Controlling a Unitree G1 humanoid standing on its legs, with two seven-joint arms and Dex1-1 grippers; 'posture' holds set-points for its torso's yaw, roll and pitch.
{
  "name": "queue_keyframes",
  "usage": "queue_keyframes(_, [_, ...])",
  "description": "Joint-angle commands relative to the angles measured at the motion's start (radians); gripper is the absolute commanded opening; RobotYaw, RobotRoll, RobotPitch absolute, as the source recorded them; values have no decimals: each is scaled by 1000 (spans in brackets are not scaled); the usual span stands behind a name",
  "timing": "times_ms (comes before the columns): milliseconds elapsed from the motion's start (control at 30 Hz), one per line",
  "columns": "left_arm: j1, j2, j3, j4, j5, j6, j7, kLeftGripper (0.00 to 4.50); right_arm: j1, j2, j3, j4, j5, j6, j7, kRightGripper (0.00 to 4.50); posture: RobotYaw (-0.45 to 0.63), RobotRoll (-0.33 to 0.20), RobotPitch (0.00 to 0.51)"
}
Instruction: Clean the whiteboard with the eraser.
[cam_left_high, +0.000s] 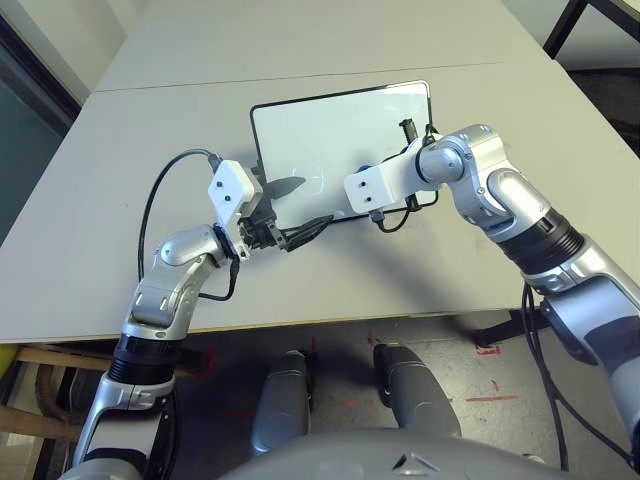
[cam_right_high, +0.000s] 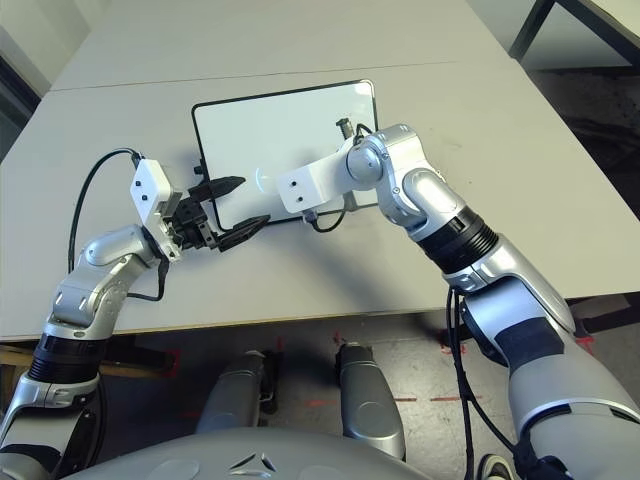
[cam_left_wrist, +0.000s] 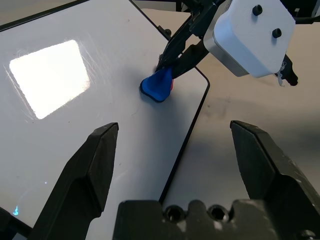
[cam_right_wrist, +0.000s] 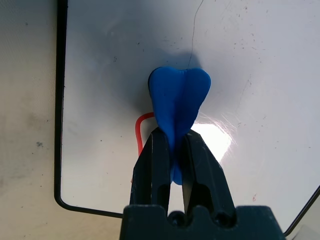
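A white table (cam_left_high: 120, 180) holds the whiteboard (cam_left_high: 330, 130), a glossy white rectangle in a thin black frame, lying flat in front of the robot. The right gripper (cam_right_wrist: 172, 150) has its two black fingers pinched tight on the eraser (cam_right_wrist: 177, 102), a bright blue block squeezed so its free end bulges like a heart. That free end presses on the board close to one rounded corner of the frame. A short red pen line (cam_right_wrist: 141, 131) curves out from just beside the eraser, on the side toward the nearer frame edge, partly hidden under the fingers. Whether the eraser already covers part of it cannot be told.

The left gripper (cam_left_wrist: 175, 150) sits at the board's near left edge, its fingers spread wide and holding nothing, one finger over the board and one over the table, straddling the frame.

The remaining red mark lies immediately next to the eraser, so the right arm is the one placed to reach it; a short sideways wipe toward the frame edge looks like the move required.
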Motion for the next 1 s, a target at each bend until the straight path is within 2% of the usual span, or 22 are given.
queue_keyframes(33, [-10, 2, -13, 10, 15, -3, -8, 4500, 3, -27, 16, 10, -42, -18, -10, 110, -116, 0, 133])
queue_keyframes(567, [-21, -6, -17, 24, 19, -8, -19, 4500, 50, -147, -11, 11, -73, -24, 23, 107, -132, 0, 134])
queue_keyframes(1000, [-22, -11, -19, 29, 21, -9, -24, 4500, 56, -156, -18, 18, -83, -8, 14, 107, -140, 0, 142])
